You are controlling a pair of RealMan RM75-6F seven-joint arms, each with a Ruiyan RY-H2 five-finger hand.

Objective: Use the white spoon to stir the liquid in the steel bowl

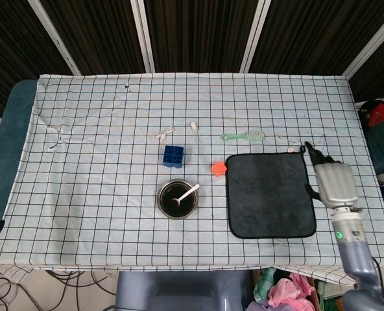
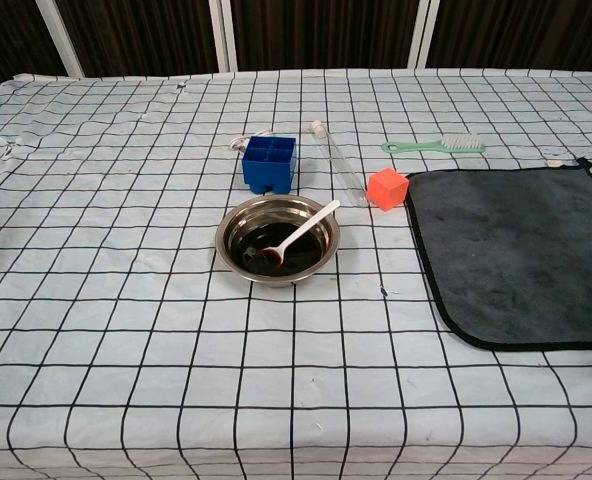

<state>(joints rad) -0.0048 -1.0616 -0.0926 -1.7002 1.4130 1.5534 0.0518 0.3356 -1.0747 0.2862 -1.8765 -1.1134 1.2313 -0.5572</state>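
Where checked cloth (image 1: 101, 162) lies (dark panels (image 1: 192, 32) behind)

Right robot hand (image 1: 335, 183) fingers unclear; left fingertips just seen.

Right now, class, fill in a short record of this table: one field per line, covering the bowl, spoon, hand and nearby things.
bowl: steel bowl holding dark liquid, near the table's middle
spoon: white spoon lying in the bowl, handle leaning on the rim
right hand: right hand off beside the dark mat, holding nothing visible
left hand: fingertips just in view at the left edge
nearby: blue tray, orange cube, green brush
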